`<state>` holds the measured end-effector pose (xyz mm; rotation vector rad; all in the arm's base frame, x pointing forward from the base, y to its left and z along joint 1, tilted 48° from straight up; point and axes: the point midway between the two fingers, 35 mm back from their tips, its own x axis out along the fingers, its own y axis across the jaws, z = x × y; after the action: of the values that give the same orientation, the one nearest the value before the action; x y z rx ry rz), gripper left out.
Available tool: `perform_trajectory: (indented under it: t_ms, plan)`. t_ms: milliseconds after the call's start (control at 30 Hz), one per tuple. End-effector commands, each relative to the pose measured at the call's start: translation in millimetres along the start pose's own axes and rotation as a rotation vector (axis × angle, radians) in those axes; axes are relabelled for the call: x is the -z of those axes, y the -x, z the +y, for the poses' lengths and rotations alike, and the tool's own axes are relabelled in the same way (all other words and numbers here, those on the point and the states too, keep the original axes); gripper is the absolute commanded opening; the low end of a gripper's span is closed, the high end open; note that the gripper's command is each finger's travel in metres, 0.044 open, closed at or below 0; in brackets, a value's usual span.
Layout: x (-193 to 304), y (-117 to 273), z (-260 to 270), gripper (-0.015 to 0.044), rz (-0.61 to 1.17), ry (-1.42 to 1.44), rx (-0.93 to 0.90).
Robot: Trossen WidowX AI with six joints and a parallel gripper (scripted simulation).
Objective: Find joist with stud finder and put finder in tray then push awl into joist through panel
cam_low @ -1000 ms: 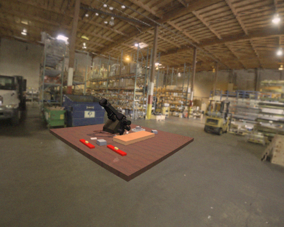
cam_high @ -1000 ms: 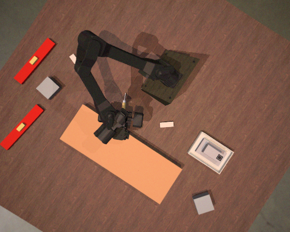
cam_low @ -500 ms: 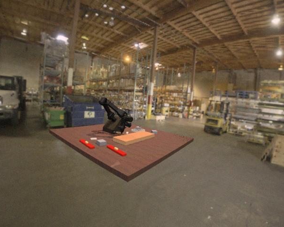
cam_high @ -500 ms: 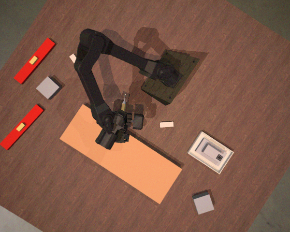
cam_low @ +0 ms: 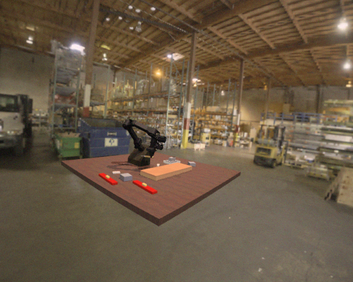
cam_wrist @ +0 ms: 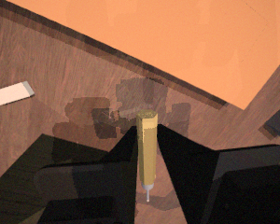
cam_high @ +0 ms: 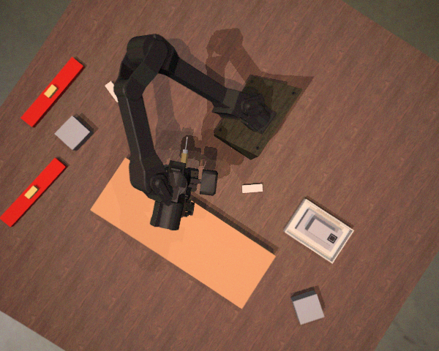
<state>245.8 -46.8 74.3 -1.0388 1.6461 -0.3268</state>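
The awl (cam_high: 184, 156) (cam_wrist: 147, 159) has a yellow handle and a thin metal tip. My gripper (cam_wrist: 146, 129) is shut on its handle and holds it raised off the table, beside the panel's long edge nearest the robot base. In the wrist view the awl's tip points toward the bottom of the frame. The orange floor panel (cam_high: 212, 249) (cam_low: 167, 170) (cam_wrist: 177, 37) lies flat, partly covered by the arm in the top view. The grey stud finder (cam_high: 322, 227) (cam_low: 172, 158) lies in the white tray (cam_high: 295, 214). The joist is hidden.
Two red levels (cam_high: 62, 78) (cam_high: 44, 178) and a grey block (cam_high: 72, 131) (cam_low: 126, 177) lie beyond one panel end. Another grey block (cam_high: 307, 308) (cam_low: 191, 164) lies past the tray. Small white blocks (cam_high: 252, 188) (cam_high: 111, 91) lie near the panel and the arm.
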Motion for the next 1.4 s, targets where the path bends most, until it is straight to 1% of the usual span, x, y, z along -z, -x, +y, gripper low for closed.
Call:
perform_trajectory:
  t_ms: [0, 300, 633, 833, 1033, 1367]
  plan:
    - [0, 0, 0, 0.0000, 0.000, 0.004, -0.005]
    - [-21, -1, 20, 0.0000, -0.048, 0.222, -0.269]
    - [-50, 7, 38, 0.0000, -0.226, 0.464, -0.550]
    - [-69, 16, 43, 0.0000, -0.391, 0.594, -0.685]
    - [-89, 27, 43, 0.0000, -0.594, 0.708, -0.785]
    - [-122, 49, 32, 0.0000, -0.999, 0.856, -0.851]
